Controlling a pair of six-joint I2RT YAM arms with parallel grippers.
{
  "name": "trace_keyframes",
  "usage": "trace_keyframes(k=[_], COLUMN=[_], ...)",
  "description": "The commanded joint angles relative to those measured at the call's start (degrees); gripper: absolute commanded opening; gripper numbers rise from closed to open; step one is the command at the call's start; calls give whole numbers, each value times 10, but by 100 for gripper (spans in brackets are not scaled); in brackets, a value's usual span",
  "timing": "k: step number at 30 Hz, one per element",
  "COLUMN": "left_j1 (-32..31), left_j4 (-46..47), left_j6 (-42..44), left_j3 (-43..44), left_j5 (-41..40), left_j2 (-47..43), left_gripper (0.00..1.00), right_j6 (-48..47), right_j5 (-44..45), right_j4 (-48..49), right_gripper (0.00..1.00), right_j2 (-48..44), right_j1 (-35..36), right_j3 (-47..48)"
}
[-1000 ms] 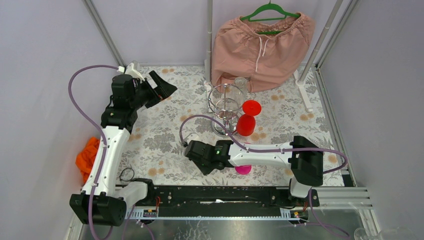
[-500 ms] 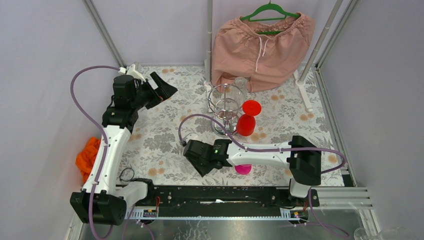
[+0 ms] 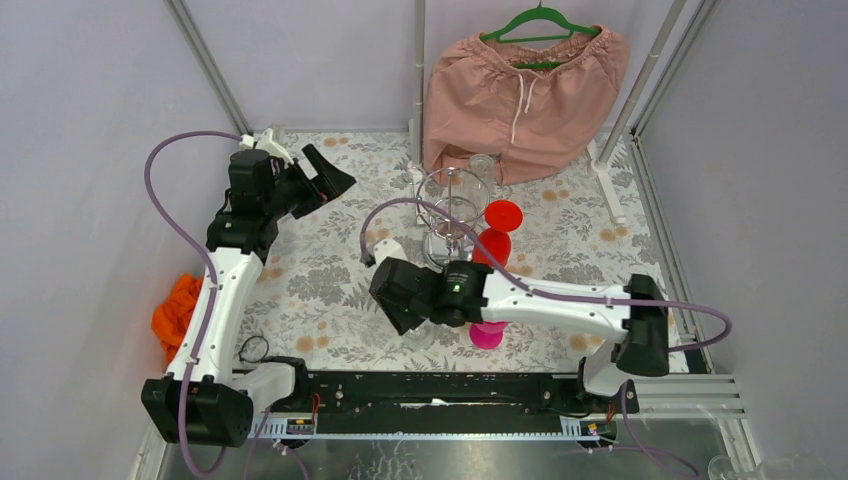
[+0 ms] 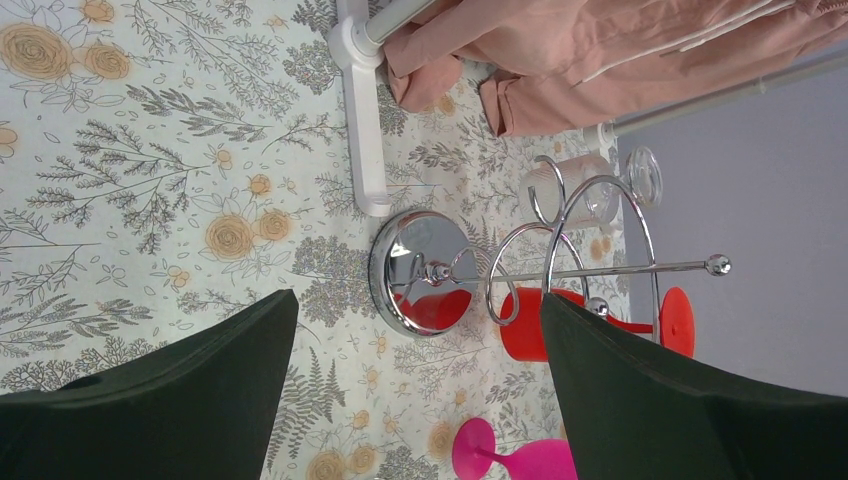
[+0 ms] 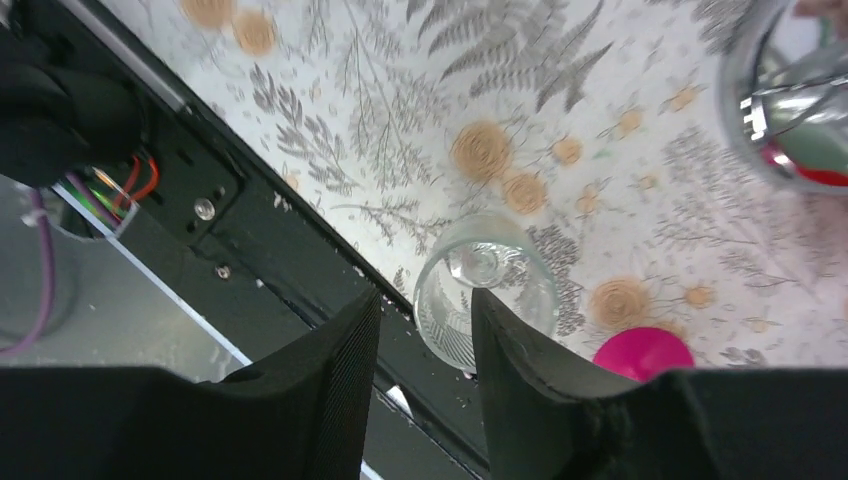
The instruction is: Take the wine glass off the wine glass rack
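Observation:
The chrome wine glass rack [image 3: 453, 213] stands mid-table, and its round base [image 4: 420, 272] shows in the left wrist view. A red wine glass [image 3: 493, 243] and a clear one [image 4: 590, 190] hang upside down from its ring. Another clear wine glass [image 5: 485, 290] stands upright on the cloth by the front rail, just beyond my right gripper [image 5: 425, 300]. That gripper is open, with its fingers apart and nothing between them. In the top view my right gripper [image 3: 397, 300] covers this glass. My left gripper [image 3: 326, 180] hangs wide open at the back left, well away from the rack.
A pink glass [image 4: 515, 458] stands upright near the front, partly under the right arm [image 3: 487, 335]. Pink shorts on a green hanger [image 3: 525, 85] hang behind the rack. An orange cloth [image 3: 175, 310] sits at the left edge. The black rail [image 3: 430, 390] borders the front.
My right gripper's jaws have opened, and the arm has lifted and drawn back a little toward the rack. The left arm has barely moved.

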Motion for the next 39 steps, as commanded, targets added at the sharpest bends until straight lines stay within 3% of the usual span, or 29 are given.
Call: trace_keyframes(k=[1,8,14,20,22,29,35,39], left_j1=[4,4,4,4,4,4,4,4], left_j4=[28,40,50,64,68,72,74,89], left_j6=[10,-1,-8,-17,-21,-21,-15,-22], left_j3=[-5,-8,-9,-17,-19,-18,-18,-26], left_j5=[7,21,32,43,49,56,56,69], left_j2=[3,3,3,9,10,13,17,32], left_gripper=[99,99,99,99,99,99,99,99], right_j6=[-4,38,39,19,21,23,68,146], right_j5=[107,305,258,187,134,-215,-477,-586], right_j4=[-35,-38,6,8,9,101,234,371], right_gripper=[46,47,49,51,51,50,50,49], right_j2=[-71,-198,-327,-373,-370,-324,-325,-329], right_j1=[-2,-34,-199,-330,-383,-653,-775,-814], right_j3=[48,29,-62,-77,-79,-125,-233,-317])
